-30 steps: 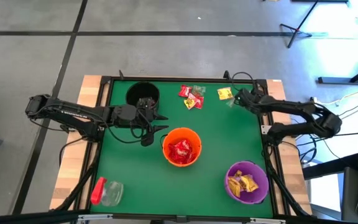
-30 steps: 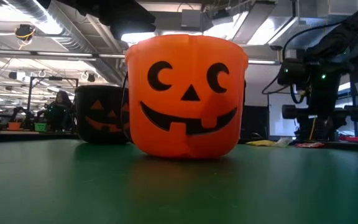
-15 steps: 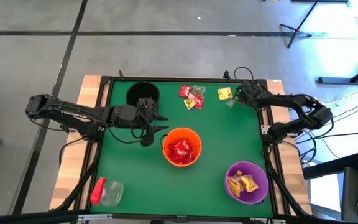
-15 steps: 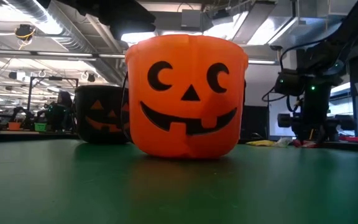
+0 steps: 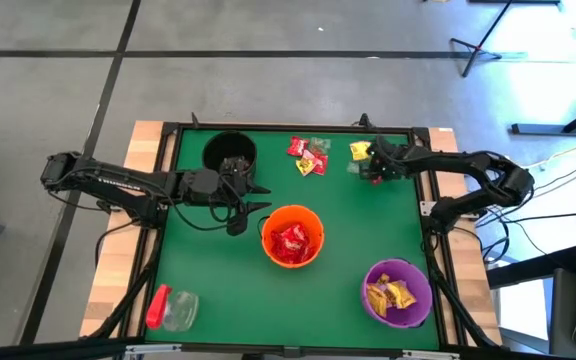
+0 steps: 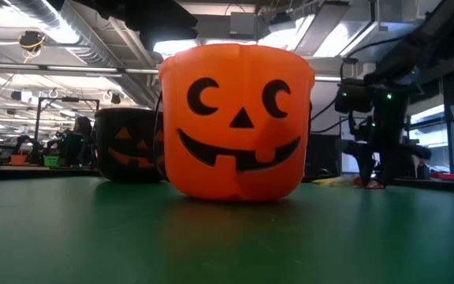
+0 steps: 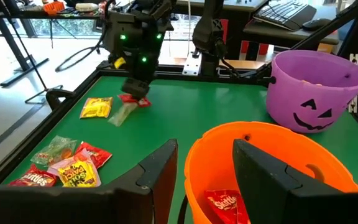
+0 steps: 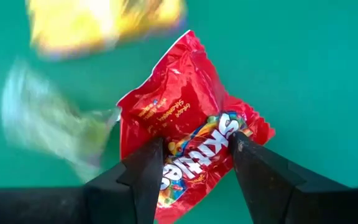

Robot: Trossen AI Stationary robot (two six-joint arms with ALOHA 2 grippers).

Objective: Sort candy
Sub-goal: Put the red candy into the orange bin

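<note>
Here the red packet (image 8: 188, 134) lies flat on the green table (image 5: 208, 290) near its far right corner, directly between the right gripper's (image 8: 191, 165) open fingers, not yet pinched; its long axis runs slanted across the gap.

Crinkly wrapped candy (image 5: 308, 157) lies in a small red, yellow and greenish heap on the green mat just beyond the orange bucket (image 5: 292, 236). A red Skittles packet (image 8: 188, 127) lies flat, near a yellow packet (image 7: 96, 107).
</note>
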